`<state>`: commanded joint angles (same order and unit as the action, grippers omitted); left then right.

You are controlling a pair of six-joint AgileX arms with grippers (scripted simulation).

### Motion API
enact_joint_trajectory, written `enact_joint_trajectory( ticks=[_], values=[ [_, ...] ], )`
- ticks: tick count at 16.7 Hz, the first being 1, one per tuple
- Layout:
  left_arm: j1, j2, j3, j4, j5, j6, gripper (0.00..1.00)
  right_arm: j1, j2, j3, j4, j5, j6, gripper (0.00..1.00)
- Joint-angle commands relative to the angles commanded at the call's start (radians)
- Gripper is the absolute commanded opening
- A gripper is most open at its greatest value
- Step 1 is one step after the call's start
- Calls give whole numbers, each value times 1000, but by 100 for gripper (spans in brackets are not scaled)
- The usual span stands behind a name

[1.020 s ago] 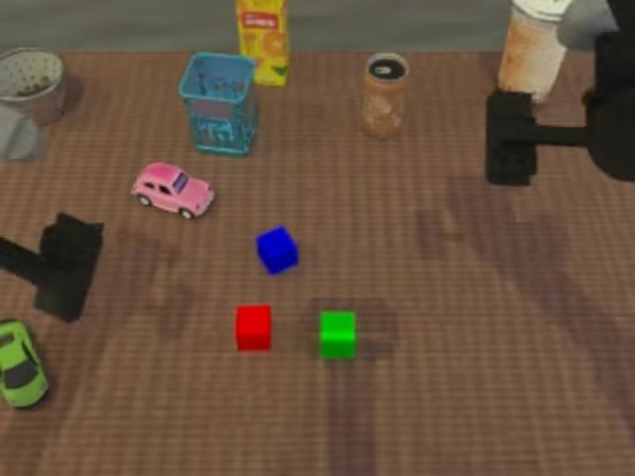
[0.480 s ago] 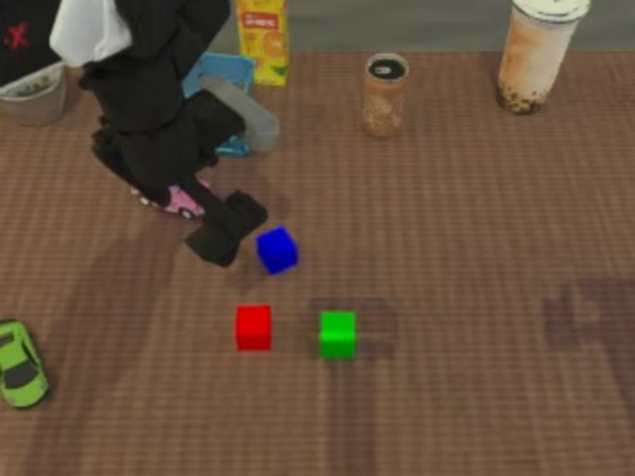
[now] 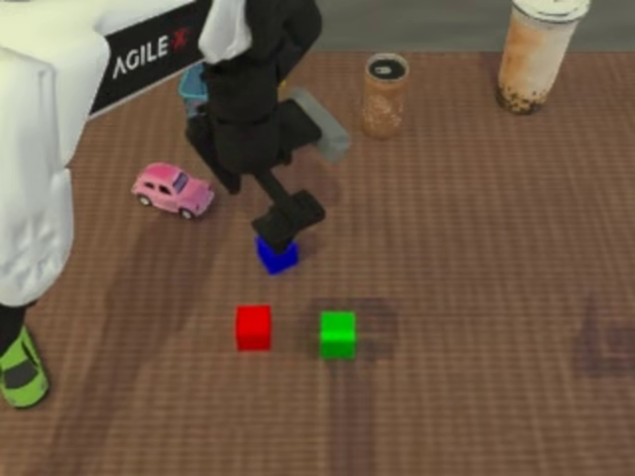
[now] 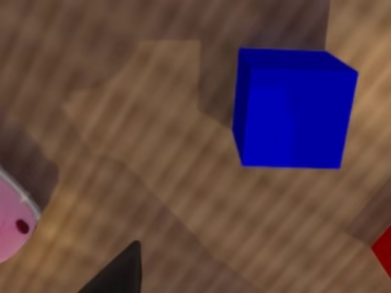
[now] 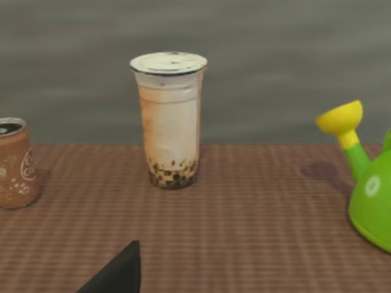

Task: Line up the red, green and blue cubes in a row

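The blue cube lies mid-table, half covered in the top view by my left gripper, which hovers right over it, open and holding nothing. In the left wrist view one dark fingertip shows, apart from the cube. The red cube and the green cube sit side by side nearer the front, red on the left. A corner of the red cube appears in the left wrist view. My right arm is outside the top view. One fingertip of its gripper shows over bare table.
A pink toy car stands left of the left gripper, and a lime toy car sits at the front left edge. At the back are a brown can, a bubble tea cup and a partly hidden blue basket. A green watering can shows in the right wrist view.
My left arm has swung in from the table's left side and now stands over the blue cube. My right arm has withdrawn out of the top view. The cubes have not moved.
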<state>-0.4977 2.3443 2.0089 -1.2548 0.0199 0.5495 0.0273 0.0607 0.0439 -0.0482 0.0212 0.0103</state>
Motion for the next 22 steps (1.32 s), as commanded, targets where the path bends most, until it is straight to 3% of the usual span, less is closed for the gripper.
enact_joint_trajectory(
  ticks=[3,9,17,22],
  values=[
    [-4,51,66,4,-15,13,100,-17,-61,-44,48,-21,-10,100],
    [1,49,61,8,-14,12,100,-17,-61,-44,48,-21,-10,100],
    [-3,125,-102,249,-14,14,100,-17,-61,-44,48,-21,-10,100],
    [-3,131,-113,263,-14,15,100,-17,-61,-44,48,-21,-10,100]
  ],
)
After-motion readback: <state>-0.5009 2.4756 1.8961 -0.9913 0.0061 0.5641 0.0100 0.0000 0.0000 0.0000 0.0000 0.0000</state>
